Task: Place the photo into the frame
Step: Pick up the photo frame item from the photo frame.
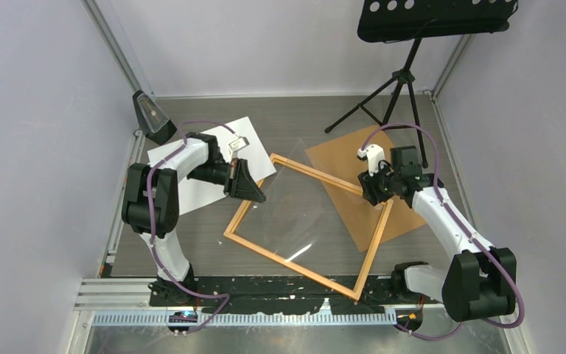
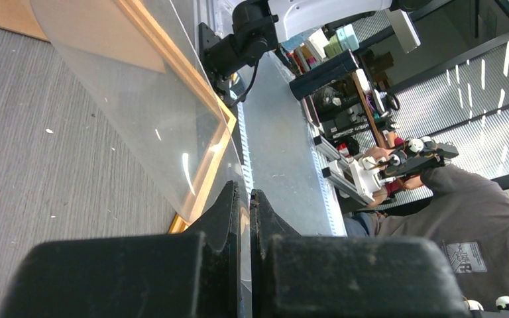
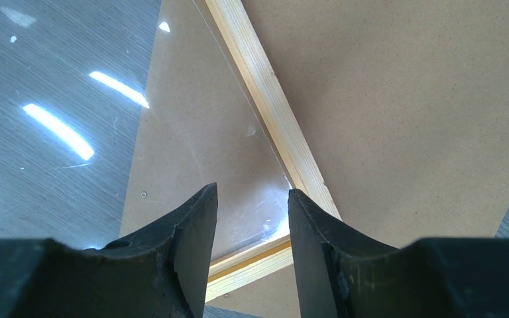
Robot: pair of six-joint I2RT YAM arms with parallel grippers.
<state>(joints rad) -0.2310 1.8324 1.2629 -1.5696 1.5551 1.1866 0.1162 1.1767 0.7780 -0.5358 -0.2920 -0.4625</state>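
Note:
The orange wooden frame point(image 1: 295, 267) lies flat mid-table, its right corner over a brown backing board point(image 1: 339, 158). A clear sheet point(image 1: 302, 214) spans the frame, tilted up on its left side. My left gripper point(image 1: 254, 193) is shut on that sheet's left edge; in the left wrist view the sheet point(image 2: 139, 99) runs from the shut jaws point(image 2: 244, 192) out over the frame edge point(image 2: 209, 169). My right gripper point(image 1: 369, 195) hovers open point(image 3: 252, 192) over the frame's right corner point(image 3: 265, 99), where the sheet's corner rests. The photo point(image 1: 199, 158) lies white side up under the left arm.
A black music stand on a tripod point(image 1: 402, 81) occupies the back right. A small black wedge-shaped object point(image 1: 151, 118) stands at the back left. Grey walls close three sides. A ridged rail point(image 1: 265, 317) runs along the near edge, with a seated person point(image 2: 464, 225) beyond.

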